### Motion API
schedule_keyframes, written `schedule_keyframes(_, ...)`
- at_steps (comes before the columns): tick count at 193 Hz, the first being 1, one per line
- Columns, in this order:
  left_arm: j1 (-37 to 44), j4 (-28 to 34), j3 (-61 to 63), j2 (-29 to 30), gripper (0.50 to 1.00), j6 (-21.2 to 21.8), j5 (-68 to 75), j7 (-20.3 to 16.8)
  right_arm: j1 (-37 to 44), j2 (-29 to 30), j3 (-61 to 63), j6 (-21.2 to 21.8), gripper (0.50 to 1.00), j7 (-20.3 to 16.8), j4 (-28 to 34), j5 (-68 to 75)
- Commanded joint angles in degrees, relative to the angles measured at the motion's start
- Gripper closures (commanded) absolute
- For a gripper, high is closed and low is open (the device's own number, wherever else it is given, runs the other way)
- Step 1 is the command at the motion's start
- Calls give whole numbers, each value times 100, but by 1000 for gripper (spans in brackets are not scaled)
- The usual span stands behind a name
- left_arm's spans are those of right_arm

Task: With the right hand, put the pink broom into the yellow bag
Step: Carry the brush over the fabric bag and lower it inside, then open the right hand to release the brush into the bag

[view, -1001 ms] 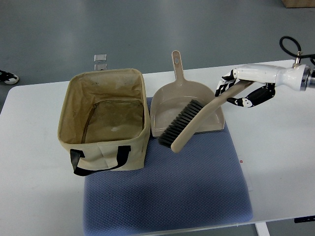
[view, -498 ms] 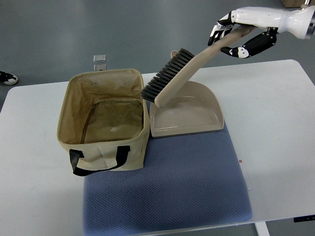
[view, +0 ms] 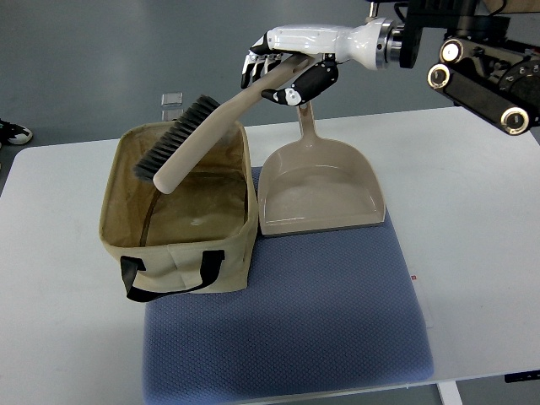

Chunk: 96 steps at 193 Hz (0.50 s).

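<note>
Over the bag (view: 179,207) you've got the broom (view: 202,137) tilted, bristle end above the opening, your right hand (view: 287,66) clamped round its handle, dustpan (view: 321,190) just beside, on the blue mat (view: 295,321).

Your right hand (view: 283,67) has its fingers wrapped around the broom (view: 198,135) handle, holding it up at a slant. You've got the bristle head low and left, hanging over the open bag (view: 177,211). The dustpan (view: 321,190) sits just beside the bag on the blue mat (view: 287,329), on the white table (view: 472,219).
</note>
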Motion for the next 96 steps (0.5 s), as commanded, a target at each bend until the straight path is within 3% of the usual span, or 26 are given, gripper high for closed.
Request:
schedule_keyframes(1, 3, 0, 0, 0, 500, 0, 0, 0, -48, 704, -168, -125, 1000, -19, -505, -140)
schedule_keyframes(37, -6, 0, 0, 0, 500, 0, 0, 0, -65, 1644, -529, -583, 1000, -19, -1428, -290)
schedule_keyframes(96, -6, 0, 0, 0, 500, 0, 0, 0, -294, 1662, -854, -1137, 1000, -10, -1728, -246)
